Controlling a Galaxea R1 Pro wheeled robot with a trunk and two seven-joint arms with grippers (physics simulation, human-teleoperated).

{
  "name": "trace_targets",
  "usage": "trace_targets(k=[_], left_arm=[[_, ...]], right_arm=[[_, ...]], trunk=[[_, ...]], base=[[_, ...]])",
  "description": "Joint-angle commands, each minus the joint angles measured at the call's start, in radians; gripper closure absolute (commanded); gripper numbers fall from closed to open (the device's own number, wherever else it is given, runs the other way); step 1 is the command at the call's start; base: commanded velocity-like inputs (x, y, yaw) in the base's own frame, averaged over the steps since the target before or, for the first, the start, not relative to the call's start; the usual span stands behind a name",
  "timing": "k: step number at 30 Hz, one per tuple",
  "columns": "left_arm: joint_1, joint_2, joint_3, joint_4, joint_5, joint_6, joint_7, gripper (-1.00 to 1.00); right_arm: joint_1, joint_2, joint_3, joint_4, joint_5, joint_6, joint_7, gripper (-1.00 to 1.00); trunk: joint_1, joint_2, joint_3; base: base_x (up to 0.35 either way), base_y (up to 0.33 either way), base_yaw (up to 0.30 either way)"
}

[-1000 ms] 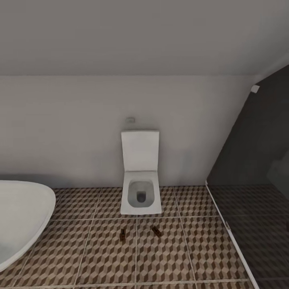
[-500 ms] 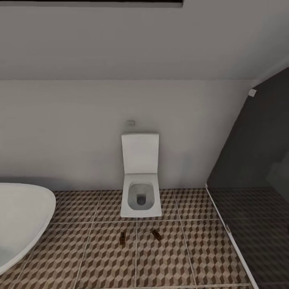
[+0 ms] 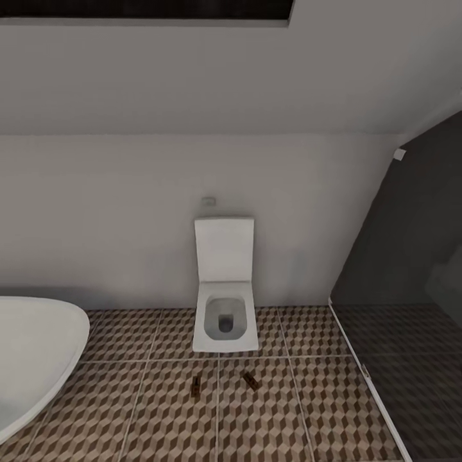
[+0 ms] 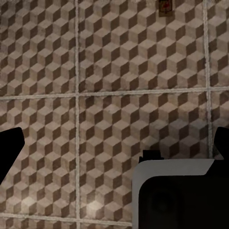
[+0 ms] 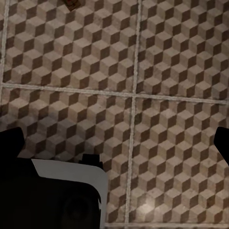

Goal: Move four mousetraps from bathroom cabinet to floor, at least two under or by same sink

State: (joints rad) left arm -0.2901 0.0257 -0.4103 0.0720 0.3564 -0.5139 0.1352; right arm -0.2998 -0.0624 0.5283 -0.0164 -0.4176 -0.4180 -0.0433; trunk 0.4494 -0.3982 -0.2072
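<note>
Two mousetraps (image 3: 196, 386) (image 3: 251, 380) lie on bathroom floor (image 3: 269, 417) by toilet (image 3: 225, 314), both tools wide and empty; likely next: fetch remaining traps, place near sink.

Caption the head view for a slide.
Two mousetraps lie on the bathroom floor before a white toilet, bathtub at left.

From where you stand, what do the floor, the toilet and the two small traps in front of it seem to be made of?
The floor: matte ceramic-looking tiles, judging by the pale grout lines and printed cube pattern. The toilet: smooth white, probably glazed ceramic, though plastic cannot be ruled out. The two traps: dark brown, flat, likely wood; too small here to confirm any metal parts.
</note>
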Motion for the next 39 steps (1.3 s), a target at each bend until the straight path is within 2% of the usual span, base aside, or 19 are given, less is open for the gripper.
trace_targets(k=[1, 13, 39], left_arm=[[-0.001, 0.000, -0.009, 0.003, 0.004, -0.001, 0.003, -1.00], [-0.001, 0.000, -0.009, 0.003, 0.004, 0.044, 0.003, -1.00], [-0.001, 0.001, -0.009, 0.003, 0.004, 0.049, 0.003, -1.00]], right_arm=[[0.000, 0.000, 0.009, 0.000, -0.004, 0.000, -0.005, -1.00], [0.000, 0.000, 0.009, 0.000, -0.004, 0.005, -0.005, -1.00], [0.001, 0.001, 0.009, 0.000, -0.004, 0.008, -0.004, -1.00]], trunk=[[0.001, -0.002, 0.000], [0.001, -0.002, 0.019], [0.001, -0.002, 0.061]], base=[[0.000, 0.000, 0.000], [0.000, 0.000, 0.000], [0.000, 0.000, 0.000]])
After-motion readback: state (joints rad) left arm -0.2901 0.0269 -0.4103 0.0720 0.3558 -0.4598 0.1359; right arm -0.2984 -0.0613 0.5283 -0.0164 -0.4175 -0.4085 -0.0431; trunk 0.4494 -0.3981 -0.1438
